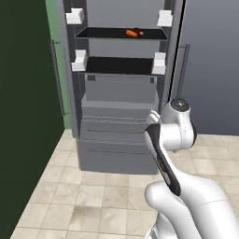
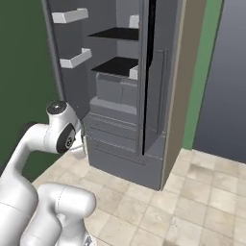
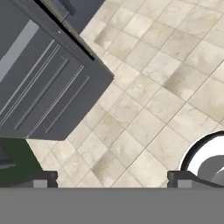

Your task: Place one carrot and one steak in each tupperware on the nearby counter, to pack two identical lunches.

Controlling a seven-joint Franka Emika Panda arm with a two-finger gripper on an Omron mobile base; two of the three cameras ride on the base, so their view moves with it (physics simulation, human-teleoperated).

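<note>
We saw the carrot [image 1: 134, 33] lying crosswise on the fridge's upper shelf [image 1: 102, 32], top centre, well above our tool [image 3: 113, 178], which pointed floorward, tips spread, empty.

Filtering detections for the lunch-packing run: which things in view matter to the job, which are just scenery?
Job-relevant:
- carrot, lying on the upper shelf of the open fridge
- gripper, open, empty, pointing at the floor

Just there:
- white door bins
- lower shelf, bare where it shows
- fridge drawers
- tiled floor
- green wall
</note>
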